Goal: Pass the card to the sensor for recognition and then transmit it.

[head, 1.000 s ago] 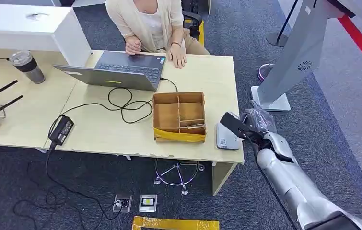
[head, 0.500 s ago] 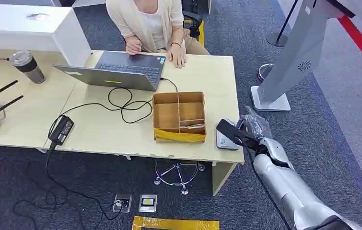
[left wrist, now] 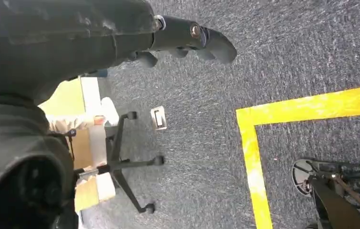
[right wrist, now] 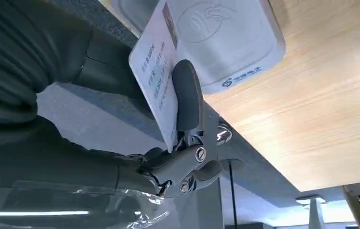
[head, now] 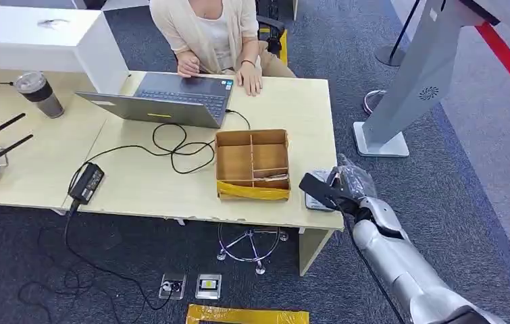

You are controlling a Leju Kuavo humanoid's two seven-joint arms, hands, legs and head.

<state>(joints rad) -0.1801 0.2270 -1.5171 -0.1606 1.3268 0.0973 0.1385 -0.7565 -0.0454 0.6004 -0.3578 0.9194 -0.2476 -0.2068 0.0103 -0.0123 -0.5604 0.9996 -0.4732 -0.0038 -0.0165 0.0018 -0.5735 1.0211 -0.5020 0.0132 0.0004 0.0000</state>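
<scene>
1. Pale wood is seen as the top of the desk (head: 171, 182); a white card sensor (right wrist: 225, 43) lies flat at its near right corner, just beside a cardboard divider box (head: 252, 164).
2. A card (right wrist: 156, 71) is pinched in the right hand (head: 346, 185) between the thumb and a dark finger; in the head view it appears as a dark flat shape (head: 316, 187) held over the sensor (head: 318, 196); whether the two touch cannot be told.
3. In the right wrist view the printed face of the card is tilted edge-on toward the sensor, whose contactless symbol is visible; the thumb (right wrist: 187, 100) is pressed on the card's face.
4. The left hand (left wrist: 187, 40) is seen above dark carpet with a yellow floor line (left wrist: 254, 157) nearby; its fingers are apart and nothing is held in it.
5. A laptop (head: 171, 98) is open at the far side of the desk; a person (head: 211, 34) is seated behind it, one hand resting on the desk; a black cable (head: 171, 148) and a power brick (head: 86, 182) lie to the left of the box.
</scene>
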